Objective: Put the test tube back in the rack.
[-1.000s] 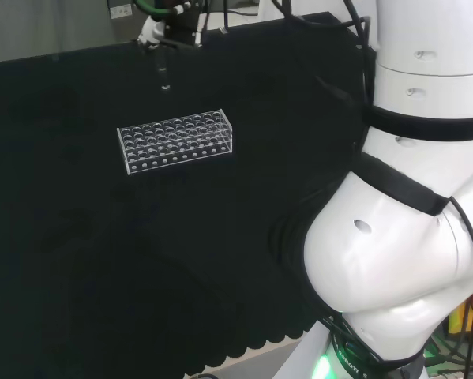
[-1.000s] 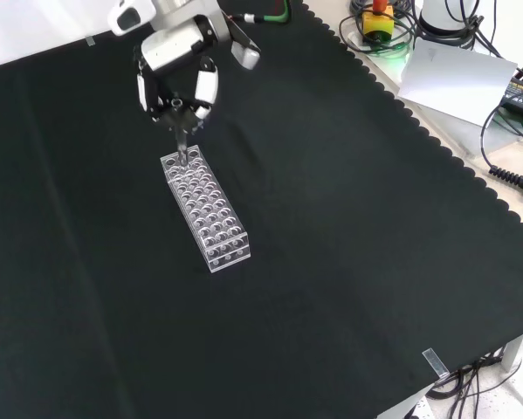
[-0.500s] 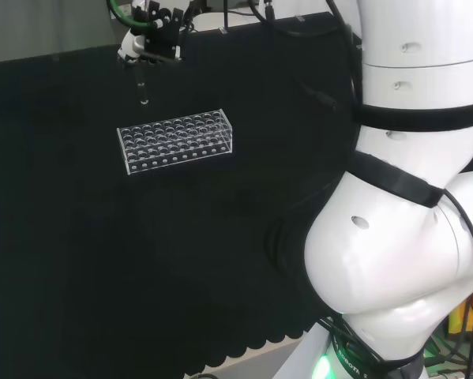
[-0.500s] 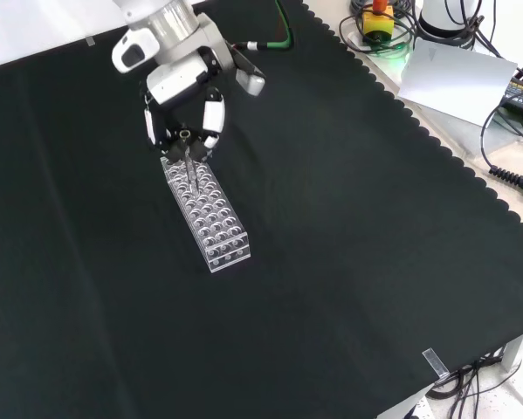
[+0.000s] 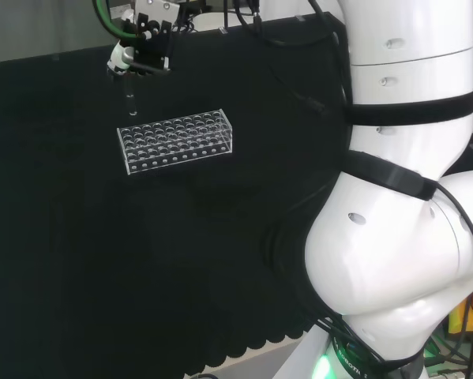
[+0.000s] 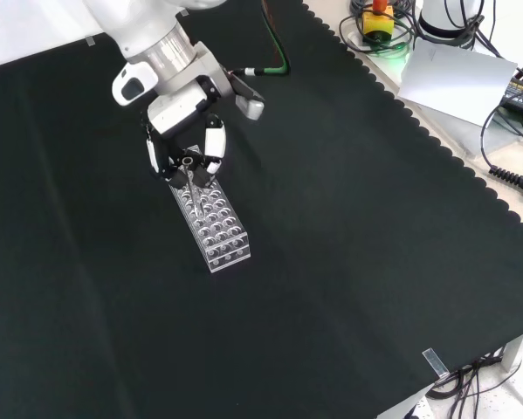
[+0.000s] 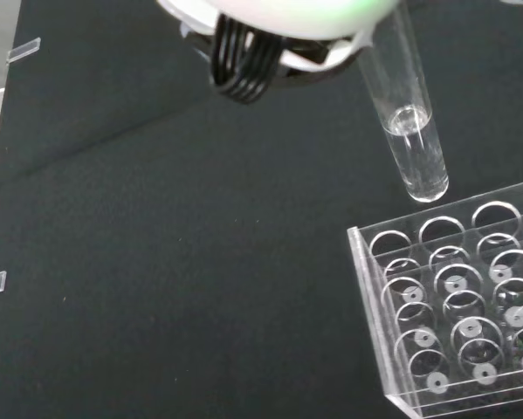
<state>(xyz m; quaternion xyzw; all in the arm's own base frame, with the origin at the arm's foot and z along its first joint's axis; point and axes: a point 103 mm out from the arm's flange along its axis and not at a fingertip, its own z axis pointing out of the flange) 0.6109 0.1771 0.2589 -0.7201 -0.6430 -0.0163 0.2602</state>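
Note:
A clear test tube hangs upright from the hand, whose fingers pinch its top. The clear plastic rack with many empty holes stands on the black cloth, and in the head view the tube's tip hovers just above and beyond its left end. In the front view the hand sits over the rack's far end. In the wrist view the tube ends a little above the cloth, just outside the rack's corner holes; a blurred white part of the hand shows there too.
The arm's big white links stand at the head view's right. In the front view, cables, a sheet of paper and a yellow box lie past the cloth's scalloped edge. A small clear strip lies near the front corner.
The hand has carried the tube to the left in the head view and nearer in the front view, from beyond the rack to its end. The rack has stayed put.

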